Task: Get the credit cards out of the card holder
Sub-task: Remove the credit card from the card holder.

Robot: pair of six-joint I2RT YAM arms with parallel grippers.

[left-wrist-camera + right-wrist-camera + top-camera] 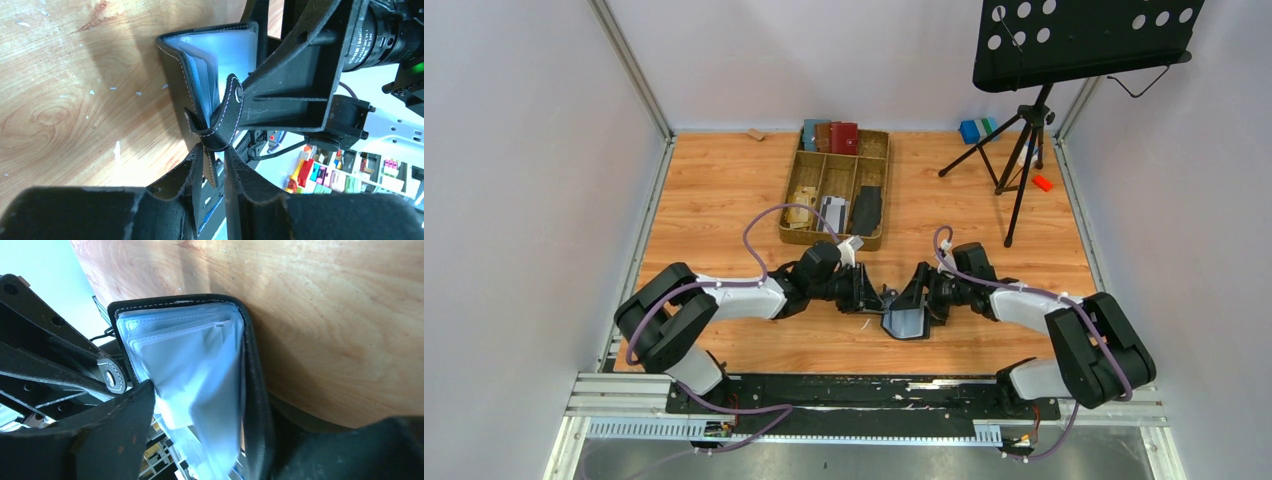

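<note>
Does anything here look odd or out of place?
The card holder is splayed open, its clear sleeves fanned out unevenly and its strap bent into a loop. Nothing looks spilled or broken.

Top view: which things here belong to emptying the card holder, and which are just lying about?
Job: card holder, left fingers, right fingers.
Lying about: wooden tray, red wallet, music stand, blue block, orange piece.

Matt black stitched leather is shown on the card holder (172, 75) — translucent plastic sleeves (190, 380) inside it, smooth wood-grain table (75, 100) beneath.
</note>
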